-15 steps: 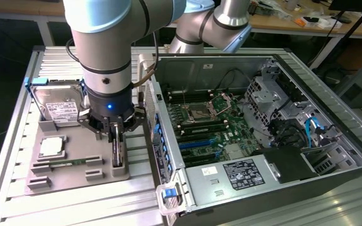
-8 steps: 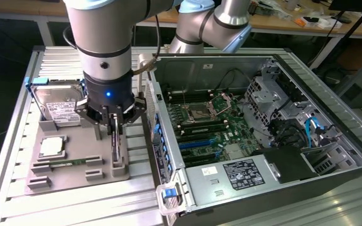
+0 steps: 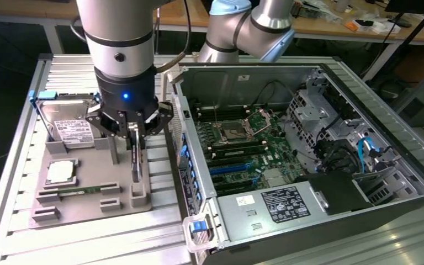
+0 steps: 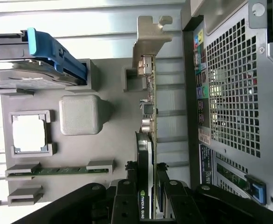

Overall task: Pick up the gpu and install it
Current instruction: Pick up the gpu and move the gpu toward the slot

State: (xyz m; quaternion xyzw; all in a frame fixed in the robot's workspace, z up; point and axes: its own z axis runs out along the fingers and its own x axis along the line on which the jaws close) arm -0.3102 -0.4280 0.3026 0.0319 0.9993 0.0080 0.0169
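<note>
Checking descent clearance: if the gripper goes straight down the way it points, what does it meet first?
The gpu, standing on edge in the gray holder tray. The gripper sits right over its top edge. Whether they touch is unclear from these views.

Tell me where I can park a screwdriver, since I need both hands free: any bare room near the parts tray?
Free: the slatted table on the exterior camera's side of the parts tray, and the strip beside the tray at the exterior view's left. Crowded: the narrow gap between the gpu, with the tool down over it, and the computer case.
</note>
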